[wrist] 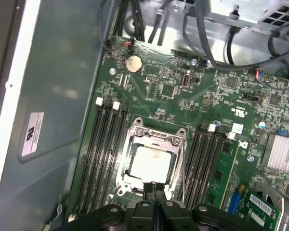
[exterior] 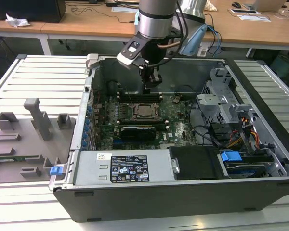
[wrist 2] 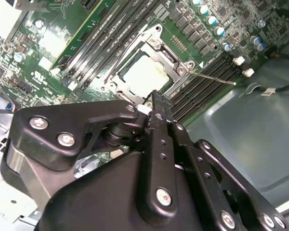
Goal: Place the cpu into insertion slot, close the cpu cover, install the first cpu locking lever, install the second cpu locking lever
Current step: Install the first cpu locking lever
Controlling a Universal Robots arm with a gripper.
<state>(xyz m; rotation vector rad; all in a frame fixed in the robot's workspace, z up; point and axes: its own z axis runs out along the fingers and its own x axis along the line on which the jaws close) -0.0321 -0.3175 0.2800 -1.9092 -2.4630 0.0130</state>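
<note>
We saw the pincer [wrist: 154, 188] clenched and empty at the edge of the cpu cover [wrist: 156, 136]. We feared it could slip past the thin locking lever [wrist 2: 214, 78] and scratch the circuit board [wrist: 183, 96].

No print can be read letter for letter, so only its carriers are told here. In the exterior view a large black label [exterior: 129, 169] with white rows of marks and symbols sits on a grey metal box [exterior: 86, 168] in the open computer case, and a small white sticker [exterior: 104, 156] lies just beside the label's upper corner. In the first wrist view a white label [wrist: 32, 134] with dark lines (too fine to make out) is stuck on the grey case wall [wrist: 62, 96]. A white square sticker [wrist: 237, 128] lies on the green board [wrist: 183, 82], beyond the memory slots [wrist: 207, 154] from the insertion slot [wrist: 133, 126].
</note>
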